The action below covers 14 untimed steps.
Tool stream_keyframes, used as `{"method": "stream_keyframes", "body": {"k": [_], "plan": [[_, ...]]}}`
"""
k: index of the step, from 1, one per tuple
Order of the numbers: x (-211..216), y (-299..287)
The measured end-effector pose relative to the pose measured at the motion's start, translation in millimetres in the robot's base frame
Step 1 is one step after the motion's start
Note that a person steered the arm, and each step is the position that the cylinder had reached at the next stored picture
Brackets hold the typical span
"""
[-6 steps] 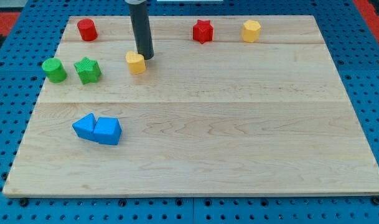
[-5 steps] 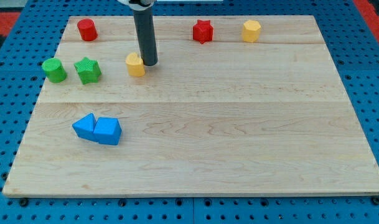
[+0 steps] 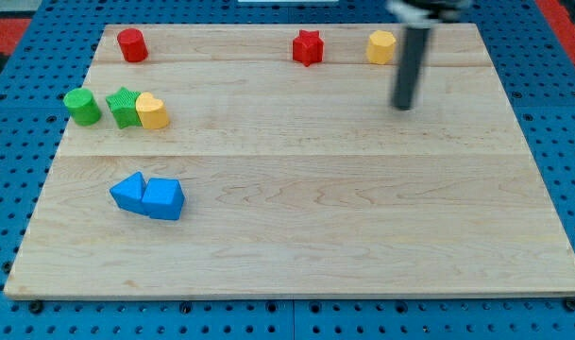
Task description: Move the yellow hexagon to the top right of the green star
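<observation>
The yellow hexagon (image 3: 381, 46) sits near the view's top right of the board. The green star (image 3: 124, 106) is at the view's left, with a green cylinder (image 3: 81, 106) on its left and a yellow heart-shaped block (image 3: 152, 111) touching its right side. My tip (image 3: 402, 107) is blurred with motion and stands below and slightly right of the yellow hexagon, apart from it and far right of the green star.
A red cylinder (image 3: 131, 44) is at the view's top left. A red star (image 3: 308, 47) is left of the yellow hexagon. Two blue blocks (image 3: 148, 196) lie together at the lower left. The wooden board (image 3: 315, 189) rests on a blue pegboard.
The yellow heart block has slid left and now touches the green star. My tip has swept far to the right, from beside that block to just below the yellow hexagon.
</observation>
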State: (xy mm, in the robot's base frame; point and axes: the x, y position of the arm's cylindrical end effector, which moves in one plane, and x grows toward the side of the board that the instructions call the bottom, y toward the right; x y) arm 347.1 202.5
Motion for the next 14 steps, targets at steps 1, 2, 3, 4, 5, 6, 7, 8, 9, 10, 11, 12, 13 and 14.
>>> {"method": "stream_keyframes", "body": {"k": [1, 2, 3, 4, 5, 6, 7, 8, 9, 10, 11, 12, 13, 14], "plan": [[-75.7, 62.1], [-136.4, 30.0], [-129.5, -43.8], [-110.0, -122.1], [-91.9, -122.2], [-102.1, -94.3], [-89.9, -63.5], [-70.8, -102.5], [-45.7, -161.6], [-41.7, -205.1], [-41.7, -203.4], [-41.7, -203.4], [-41.7, -200.2], [-41.7, -199.8]]}}
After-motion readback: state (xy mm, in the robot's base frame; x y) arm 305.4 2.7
